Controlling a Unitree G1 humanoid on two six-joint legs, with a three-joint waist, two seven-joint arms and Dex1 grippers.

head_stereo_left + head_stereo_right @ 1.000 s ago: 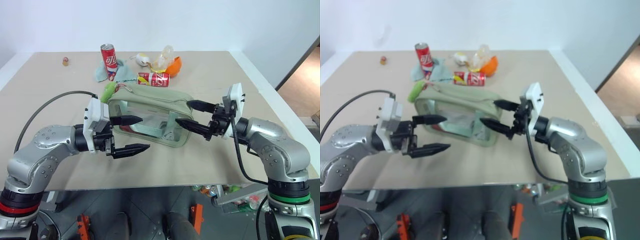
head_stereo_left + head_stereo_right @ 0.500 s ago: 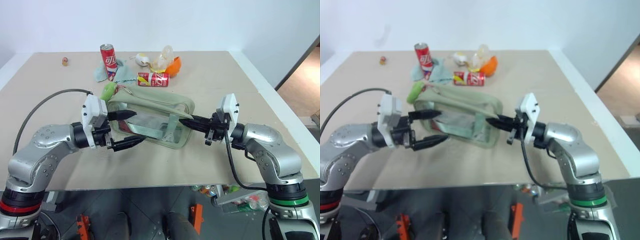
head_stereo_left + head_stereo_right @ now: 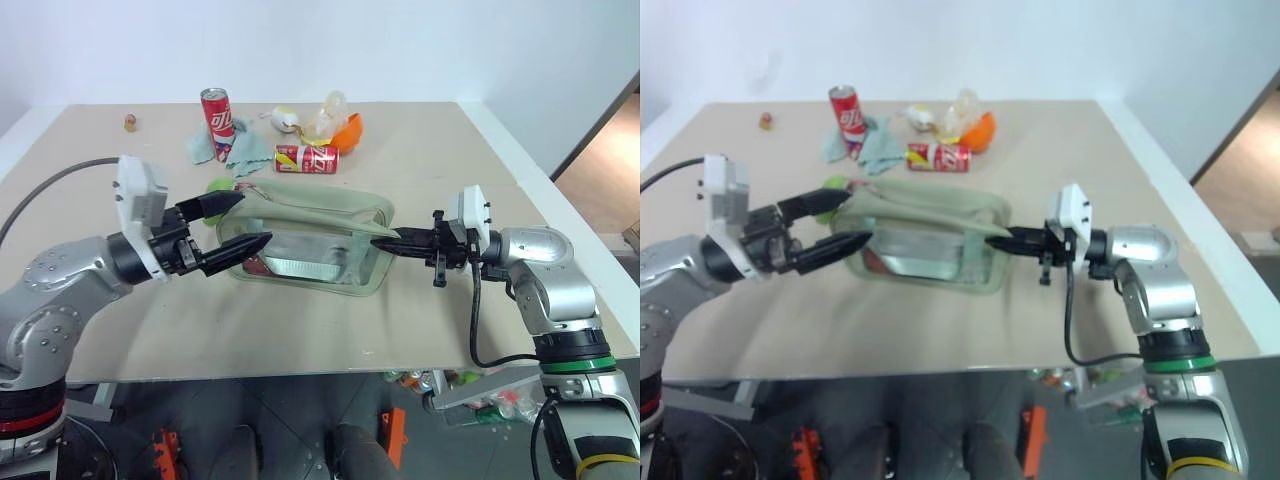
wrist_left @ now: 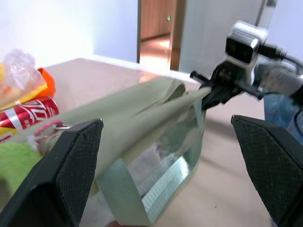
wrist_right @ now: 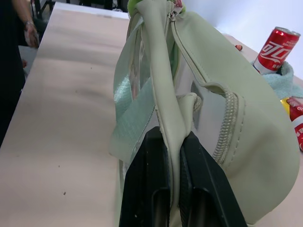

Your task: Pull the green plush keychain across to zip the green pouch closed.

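Note:
The green pouch [image 3: 310, 232] lies across the middle of the table, its clear side facing me. My right gripper [image 3: 386, 238] is shut on the fabric edge at the pouch's right end; the right wrist view shows both fingers [image 5: 154, 189] pinching that seam. My left gripper [image 3: 240, 223] stands open at the pouch's left end, one finger above and one in front, holding nothing. The green plush keychain [image 3: 217, 185] peeks out behind the upper left finger, at the pouch's far left corner. It also shows as a lime patch beside the left finger [image 4: 71, 165].
At the back of the table stand a red can [image 3: 217, 112], a lying red can [image 3: 306, 158], a pale teal cloth [image 3: 228, 150], an orange thing [image 3: 349, 130] and a plastic bag [image 3: 329, 110]. A person [image 5: 19, 33] stands at the table's near side.
My right gripper closed on the pouch's right end and drew it slightly right. My left gripper, still open, moved left and up toward the pouch's left corner.

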